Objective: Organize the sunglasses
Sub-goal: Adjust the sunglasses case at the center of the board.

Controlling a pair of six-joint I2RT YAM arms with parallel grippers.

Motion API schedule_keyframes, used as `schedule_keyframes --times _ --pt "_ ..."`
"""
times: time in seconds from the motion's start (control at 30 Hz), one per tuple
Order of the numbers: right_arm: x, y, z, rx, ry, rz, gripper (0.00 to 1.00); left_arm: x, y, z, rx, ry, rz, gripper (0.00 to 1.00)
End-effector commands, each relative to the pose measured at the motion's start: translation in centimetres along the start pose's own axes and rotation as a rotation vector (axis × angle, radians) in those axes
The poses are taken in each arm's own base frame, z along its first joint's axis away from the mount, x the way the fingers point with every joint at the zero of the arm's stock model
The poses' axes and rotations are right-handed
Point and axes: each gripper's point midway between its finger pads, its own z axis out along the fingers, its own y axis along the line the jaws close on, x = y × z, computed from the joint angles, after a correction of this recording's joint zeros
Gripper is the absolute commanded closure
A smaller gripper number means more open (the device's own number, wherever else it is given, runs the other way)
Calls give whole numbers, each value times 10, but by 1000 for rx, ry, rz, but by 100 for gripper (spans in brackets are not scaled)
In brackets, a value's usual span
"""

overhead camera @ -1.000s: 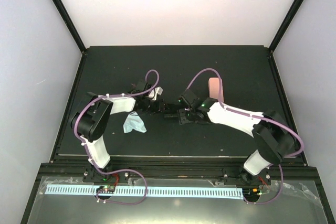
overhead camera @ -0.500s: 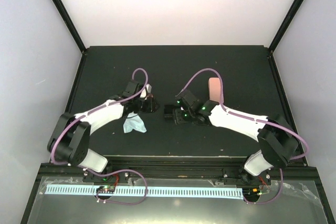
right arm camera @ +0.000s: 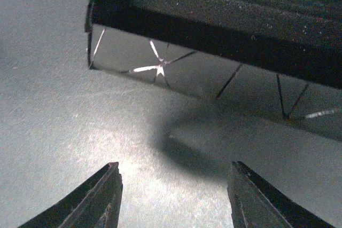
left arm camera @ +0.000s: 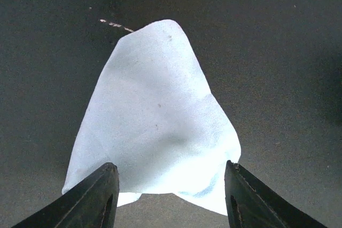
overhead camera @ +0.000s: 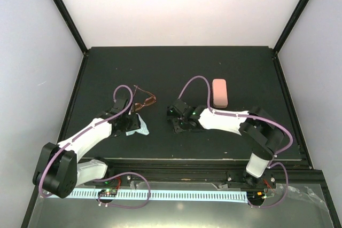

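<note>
The left pincer [left arm camera: 170,165], arm stretched low, is spread over the blue cloth [left arm camera: 155,116] beside the amber sunglasses [overhead camera: 145,101]. The right pincer [right arm camera: 175,165] is spread before a black case [right arm camera: 230,20].

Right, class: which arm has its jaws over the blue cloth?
The left arm: its open jaws hang over the cloth; the right arm faces a dark case.

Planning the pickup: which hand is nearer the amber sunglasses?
Left. Left hand hovers over the cloth just nearside of the sunglasses; right hand sits farther right.
</note>
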Motion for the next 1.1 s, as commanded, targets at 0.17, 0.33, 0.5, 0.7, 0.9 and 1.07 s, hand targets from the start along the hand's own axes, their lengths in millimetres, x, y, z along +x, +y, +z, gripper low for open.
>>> schedule_keyframes --times 0.17,0.33,0.5,0.7,0.9,1.07 --pt "-30 -22 17 132 -56 40 42 -8 0 -9 12 -27 -24 45" --pt "-41 -30 21 152 -71 62 40 -10 -2 -9 17 -29 -17 44" --pt "-49 -33 24 158 -78 74 39 -11 -3 -9 19 -30 -14 44" --pt "-46 -22 7 77 -82 36 39 -13 -5 -10 25 -33 -10 44" --pt "-42 -17 -28 21 -102 -13 39 -15 -9 -11 43 -36 -5 44" --pt "-58 -24 -36 60 -146 1 42 -18 -13 -13 61 -42 -2 44"
